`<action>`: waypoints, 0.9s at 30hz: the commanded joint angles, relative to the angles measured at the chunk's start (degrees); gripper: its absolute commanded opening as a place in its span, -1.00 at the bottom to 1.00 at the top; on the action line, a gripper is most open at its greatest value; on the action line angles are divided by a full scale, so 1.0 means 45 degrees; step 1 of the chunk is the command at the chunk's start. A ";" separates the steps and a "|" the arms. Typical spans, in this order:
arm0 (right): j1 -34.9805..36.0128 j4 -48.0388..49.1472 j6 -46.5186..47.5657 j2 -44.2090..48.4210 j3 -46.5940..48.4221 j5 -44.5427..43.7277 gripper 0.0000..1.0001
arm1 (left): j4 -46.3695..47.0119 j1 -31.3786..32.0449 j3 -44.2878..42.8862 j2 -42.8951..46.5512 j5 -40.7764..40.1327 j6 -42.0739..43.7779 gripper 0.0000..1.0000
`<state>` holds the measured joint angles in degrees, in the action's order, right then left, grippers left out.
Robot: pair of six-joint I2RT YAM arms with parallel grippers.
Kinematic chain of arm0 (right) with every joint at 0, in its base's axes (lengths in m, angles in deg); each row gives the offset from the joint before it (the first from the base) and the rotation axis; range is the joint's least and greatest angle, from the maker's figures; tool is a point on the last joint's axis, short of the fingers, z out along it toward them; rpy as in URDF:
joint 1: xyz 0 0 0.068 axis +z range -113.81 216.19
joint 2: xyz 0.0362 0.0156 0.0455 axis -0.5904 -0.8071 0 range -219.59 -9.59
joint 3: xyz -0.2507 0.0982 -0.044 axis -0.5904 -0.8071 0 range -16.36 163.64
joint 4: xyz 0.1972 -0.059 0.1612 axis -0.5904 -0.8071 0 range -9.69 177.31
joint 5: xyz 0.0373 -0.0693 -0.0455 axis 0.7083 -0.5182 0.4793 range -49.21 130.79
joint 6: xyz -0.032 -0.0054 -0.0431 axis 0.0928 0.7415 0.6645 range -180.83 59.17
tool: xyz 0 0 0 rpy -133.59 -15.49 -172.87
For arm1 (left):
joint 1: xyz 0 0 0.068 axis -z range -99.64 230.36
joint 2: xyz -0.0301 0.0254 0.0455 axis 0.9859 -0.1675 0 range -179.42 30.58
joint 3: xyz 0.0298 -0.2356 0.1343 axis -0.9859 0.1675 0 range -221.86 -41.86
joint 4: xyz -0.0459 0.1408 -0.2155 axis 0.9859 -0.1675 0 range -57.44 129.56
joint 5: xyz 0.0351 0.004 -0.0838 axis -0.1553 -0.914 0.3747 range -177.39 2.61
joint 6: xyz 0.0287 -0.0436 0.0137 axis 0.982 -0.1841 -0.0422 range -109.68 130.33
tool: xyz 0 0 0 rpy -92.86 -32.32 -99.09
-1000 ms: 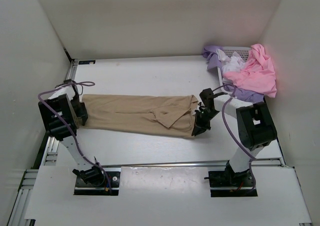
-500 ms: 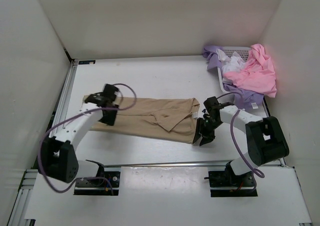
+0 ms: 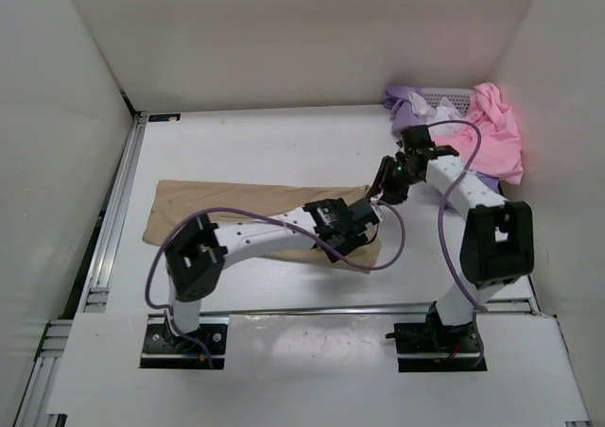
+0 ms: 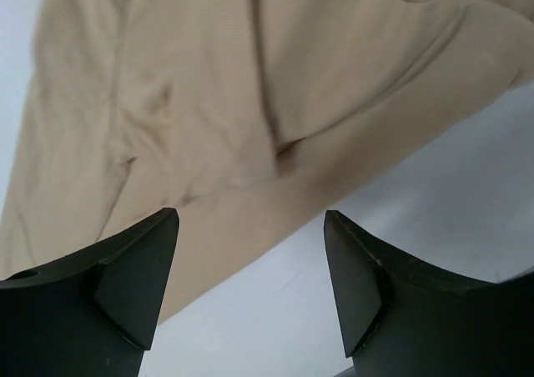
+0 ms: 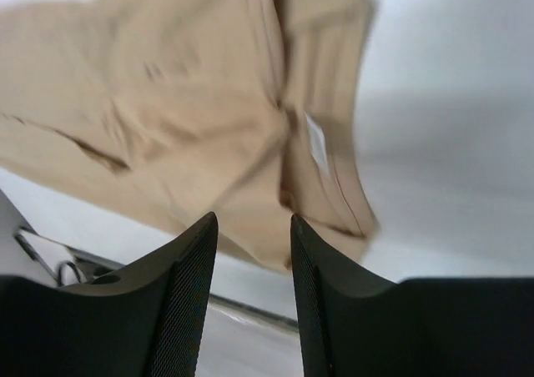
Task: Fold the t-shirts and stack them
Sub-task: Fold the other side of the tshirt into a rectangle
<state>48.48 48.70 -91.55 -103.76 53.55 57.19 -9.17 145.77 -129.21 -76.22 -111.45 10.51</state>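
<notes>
Tan shirt (image 3: pixel 189 200): lay flat on the table (image 3: pixel 284 144) as 1 long folded strip, running from 9 o'clock to just past the centre.
Left gripper (image 3: pixel 359 221): hung over the strip's 3 o'clock end, jaws wide apart with nothing between them; the left wrist view (image 4: pixel 250 218) showed only cloth and bare table below the fingers.
Right gripper (image 3: pixel 386 183): was raised clear of the cloth, at about 1 o'clock from the left gripper, jaws parted and empty (image 5: pixel 250 223).
Change, left arm: 1 second earlier it had sat at the strip's 9 o'clock end; it had since swung across the whole length to the opposite end.
Change, right arm: it had been at the 3 o'clock end of the strip, then let go and pulled back toward 1 o'clock.
Change, cloth: the 9 o'clock end now lay free and uncovered; the strip otherwise looked undisturbed.
Meaning: the lengthwise fold seemed finished and released; the crosswise fold was probably next, with the left gripper placed to take the 3 o'clock end.
Remaining: the pink shirt (image 3: pixel 496 134) and lavender shirt (image 3: pixel 405 101) were heaped unfolded on the basket (image 3: pixel 454 94) at 1 o'clock; a white one could not be made out clearly.
Progress: early, 0 shirts stacked.
</notes>
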 commanded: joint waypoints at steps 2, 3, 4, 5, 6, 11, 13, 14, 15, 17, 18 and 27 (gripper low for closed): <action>0.0118 -0.0344 -0.1102 -0.1861 0.1531 -0.0052 -0.07 | 0.0477 0.0094 -0.0296 -0.0815 0.0228 -0.0041 0.62; 0.0119 -0.0520 -0.1219 -0.2059 0.1670 -0.0052 -0.07 | 0.0477 0.0094 -0.0296 -0.0933 0.0228 -0.0041 0.62; 0.0119 -0.0521 -0.1394 -0.2216 0.1672 -0.0052 -0.07 | 0.0613 0.0094 -0.0431 -0.1146 0.0073 -0.0041 0.62; 0.0235 -0.0521 -0.1396 -0.2392 0.1788 -0.0052 -0.07 | 0.0614 0.0094 -0.0432 -0.1149 -0.0064 -0.0041 0.62; 0.0353 -0.0522 -0.1512 -0.2393 0.1789 -0.0052 -0.03 | 0.0614 0.0094 -0.0432 -0.1323 -0.0065 -0.0041 0.62; 0.0744 -0.0522 -0.1630 -0.2511 0.1672 -0.0364 0.00 | 0.0731 -0.0023 -0.0432 -0.1889 -0.0534 -0.0041 0.62; 0.0860 -0.0522 -0.1630 -0.2646 0.1554 -0.0364 0.00 | 0.0731 -0.0140 -0.0316 -0.1891 -0.0709 -0.0041 0.49; 0.0978 -0.0386 -0.1630 -0.2647 0.1554 -0.0364 0.00 | 0.0731 -0.0256 -0.0315 -0.1891 -0.0903 -0.0041 0.45; 0.0979 -0.0385 -0.1630 -0.2647 0.1419 -0.0480 0.00 | 0.0731 -0.0258 -0.0315 -0.1891 -0.1021 -0.0041 0.41; 0.1231 -0.0209 -0.1767 -0.2647 0.1263 -0.0481 0.00 | 0.0731 -0.0258 -0.0315 -0.1891 -0.1159 -0.0041 0.30; 0.1233 -0.0035 -0.1767 -0.2647 0.1145 -0.0597 -0.02 | 0.0731 -0.0258 -0.0315 -0.1891 -0.1159 -0.0041 0.24; 0.1350 0.0084 -0.1904 -0.2921 0.1144 -0.0891 -0.18 | -0.0341 -0.0258 -0.0374 -0.1891 -0.0457 -0.0041 0.07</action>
<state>54.58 48.43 -99.62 -116.59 58.84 54.17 -8.14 144.70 -129.39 -85.53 -115.01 10.51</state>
